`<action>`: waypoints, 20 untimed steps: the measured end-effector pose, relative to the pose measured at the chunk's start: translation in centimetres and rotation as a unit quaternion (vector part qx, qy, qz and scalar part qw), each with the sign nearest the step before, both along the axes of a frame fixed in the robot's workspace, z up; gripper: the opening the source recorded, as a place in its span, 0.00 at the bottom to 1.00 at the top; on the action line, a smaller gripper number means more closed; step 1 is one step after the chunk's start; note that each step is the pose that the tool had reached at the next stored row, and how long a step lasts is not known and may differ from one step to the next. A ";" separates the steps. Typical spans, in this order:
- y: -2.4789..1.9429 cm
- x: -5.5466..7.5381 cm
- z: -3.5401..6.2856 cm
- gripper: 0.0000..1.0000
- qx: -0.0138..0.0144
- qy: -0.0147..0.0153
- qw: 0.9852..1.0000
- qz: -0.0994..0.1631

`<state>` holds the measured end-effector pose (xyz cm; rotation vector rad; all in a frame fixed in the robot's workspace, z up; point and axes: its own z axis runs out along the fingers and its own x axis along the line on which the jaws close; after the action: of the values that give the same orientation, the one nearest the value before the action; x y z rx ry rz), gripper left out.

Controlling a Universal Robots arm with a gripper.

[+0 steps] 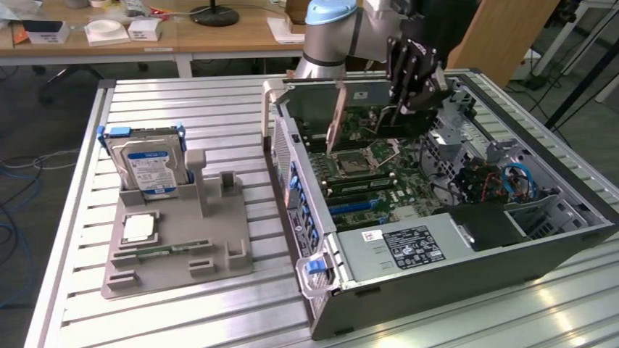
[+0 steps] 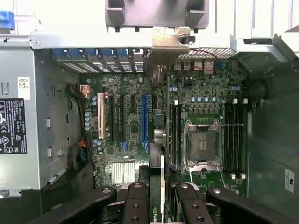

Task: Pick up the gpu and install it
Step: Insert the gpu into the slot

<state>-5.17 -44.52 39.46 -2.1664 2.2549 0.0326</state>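
On my exterior feed the slatted metal table (image 1: 193, 101) carries everything. The open computer case (image 1: 464, 283) lies on its side towards the exterior view's right, and the arm (image 1: 334, 29) reaches in over it from the far edge. A grey parts fixture (image 1: 179, 272) sits on the table at the exterior view's left, apart from the case.

Inside the case I see the silver power supply (image 1: 396, 246) at the near end and the green motherboard (image 1: 372, 185) (image 2: 131, 121) beyond it.

The gpu (image 1: 392, 123) (image 2: 158, 168) stands on edge over the motherboard, just beside the bare processor socket (image 1: 353, 165) (image 2: 201, 144). In the wrist feed it runs as a thin line from the fingers to the case's rear wall, and its tan bracket (image 2: 166, 44) sits at the slot openings there. I cannot tell whether its lower edge is seated in a slot.

The gripper (image 1: 411, 101) (image 2: 159, 198) hangs upright above the board with its jaws clamped on the card, one black finger on each face.

On the fixture, the hard drive (image 1: 145, 163) with blue rails stands upright at the far end. A small square chip (image 1: 140, 228) lies flat nearer me, with the narrow green memory stick (image 1: 164, 250) just beside it
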 end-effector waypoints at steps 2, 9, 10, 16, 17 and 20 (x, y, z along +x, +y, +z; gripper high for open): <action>0.00 0.0 -0.21 0.26 0.000 0.000 1.000 0.000; -0.01 0.0 -0.80 0.26 0.000 0.000 1.000 0.000; -0.01 0.0 -0.89 0.26 0.000 0.000 1.000 0.000; -0.01 0.0 -1.64 0.26 0.000 0.000 1.000 0.000; -0.01 0.0 -1.76 0.26 0.000 0.000 1.000 0.000; -0.01 0.0 -2.14 0.26 0.000 0.000 1.000 0.000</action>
<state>-5.17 -44.53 37.32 -2.1665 2.2551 0.0320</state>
